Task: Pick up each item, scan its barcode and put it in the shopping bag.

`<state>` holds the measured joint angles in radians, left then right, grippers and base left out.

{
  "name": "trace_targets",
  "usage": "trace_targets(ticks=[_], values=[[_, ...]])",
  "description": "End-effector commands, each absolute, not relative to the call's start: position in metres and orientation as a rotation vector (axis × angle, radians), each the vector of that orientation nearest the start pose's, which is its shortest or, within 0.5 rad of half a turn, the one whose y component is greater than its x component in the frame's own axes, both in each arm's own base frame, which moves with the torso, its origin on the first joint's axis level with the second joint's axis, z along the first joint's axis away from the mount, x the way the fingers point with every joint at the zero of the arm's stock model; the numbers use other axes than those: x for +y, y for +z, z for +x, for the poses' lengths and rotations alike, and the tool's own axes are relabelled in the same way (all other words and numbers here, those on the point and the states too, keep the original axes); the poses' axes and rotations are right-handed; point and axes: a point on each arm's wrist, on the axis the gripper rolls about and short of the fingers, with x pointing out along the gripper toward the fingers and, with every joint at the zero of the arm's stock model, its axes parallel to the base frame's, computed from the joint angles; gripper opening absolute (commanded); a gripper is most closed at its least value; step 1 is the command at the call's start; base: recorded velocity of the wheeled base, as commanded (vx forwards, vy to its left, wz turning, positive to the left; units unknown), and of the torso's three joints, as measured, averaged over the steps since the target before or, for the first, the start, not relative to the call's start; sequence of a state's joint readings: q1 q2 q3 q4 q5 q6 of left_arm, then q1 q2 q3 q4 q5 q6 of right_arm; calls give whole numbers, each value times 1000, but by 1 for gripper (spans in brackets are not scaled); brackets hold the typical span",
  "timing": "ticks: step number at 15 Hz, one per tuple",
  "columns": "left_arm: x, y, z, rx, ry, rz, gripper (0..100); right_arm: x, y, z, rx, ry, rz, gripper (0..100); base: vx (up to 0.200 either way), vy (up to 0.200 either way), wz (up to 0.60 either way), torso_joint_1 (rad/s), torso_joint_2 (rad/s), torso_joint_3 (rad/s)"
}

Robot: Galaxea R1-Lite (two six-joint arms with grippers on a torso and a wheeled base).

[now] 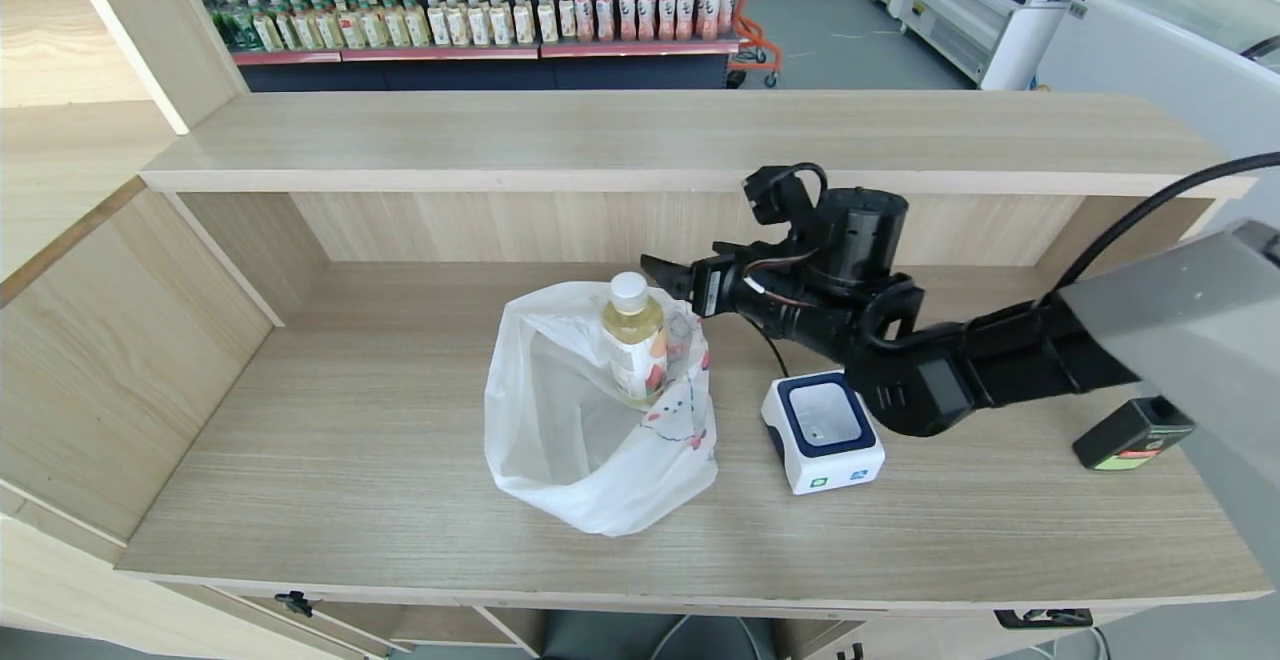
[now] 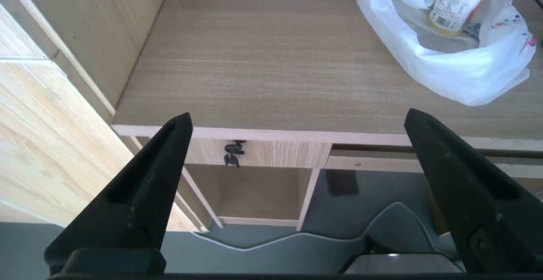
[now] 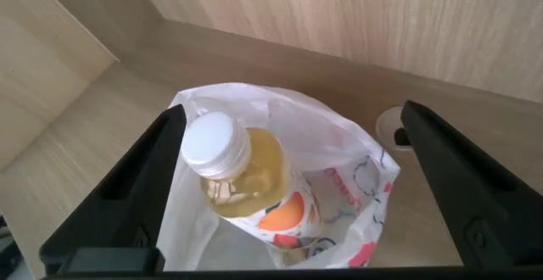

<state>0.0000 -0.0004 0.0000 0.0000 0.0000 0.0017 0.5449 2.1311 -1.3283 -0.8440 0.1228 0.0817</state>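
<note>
While the bottle (image 1: 633,335) stands upright in the shopping bag (image 1: 560,440), right gripper (image 1: 668,280) is spread wide just beside its cap. Left gripper (image 2: 297,123) also spread, above the counter (image 1: 350,460) front edge.

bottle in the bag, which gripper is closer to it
Right. The right gripper is open just beside the bottle; the left gripper hangs off the front edge of the counter, farther away.

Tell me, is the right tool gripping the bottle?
No, the right tool is open, its fingers spread far wider than the bottle, which stands in the bag.
</note>
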Motion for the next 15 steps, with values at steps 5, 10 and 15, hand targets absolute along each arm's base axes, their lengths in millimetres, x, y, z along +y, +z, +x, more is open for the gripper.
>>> trace_targets(ticks=[5,10,15], values=[[0,75,-23,0,0,0,100,109,216,304,31,467,157,100,0,-40,0,0,0,0],[0,75,-23,0,0,0,100,54,210,251,65,336,201,100,0,-200,0,-2,2,1],[0,75,-23,0,0,0,100,40,198,230,106,303,198,100,0,-200,0,1,0,1]])
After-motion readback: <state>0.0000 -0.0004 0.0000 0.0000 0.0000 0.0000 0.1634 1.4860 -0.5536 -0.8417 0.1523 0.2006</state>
